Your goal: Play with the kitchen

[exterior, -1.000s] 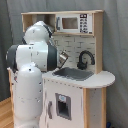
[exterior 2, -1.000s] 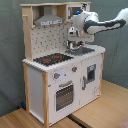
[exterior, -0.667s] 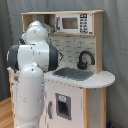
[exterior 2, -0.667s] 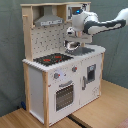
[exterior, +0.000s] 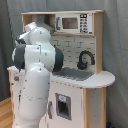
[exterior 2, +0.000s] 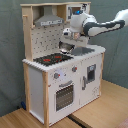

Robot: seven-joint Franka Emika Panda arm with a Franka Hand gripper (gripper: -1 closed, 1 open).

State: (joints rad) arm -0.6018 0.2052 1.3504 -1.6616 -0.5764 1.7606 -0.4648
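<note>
1. In the first exterior view the arm [exterior: 35,75] fills the frame's left, hiding the kitchen [exterior: 80,75] behind it.
2. In the second exterior view the kitchen [exterior 2: 60,75] stands centre; the tool [exterior 2: 65,47] hangs above its stovetop [exterior 2: 51,59].
3. I cannot tell how wide the tool is open.

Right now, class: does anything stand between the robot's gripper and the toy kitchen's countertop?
Nothing visible does. In the second exterior view the gripper hangs just above the kitchen counter, between the stovetop and sink. In the first exterior view the arm hides it.

tool [exterior 2: 66,46] above kitchen [exterior 2: 60,80] counter | between stovetop [exterior 2: 50,60] and sink [exterior 2: 84,50]
</note>
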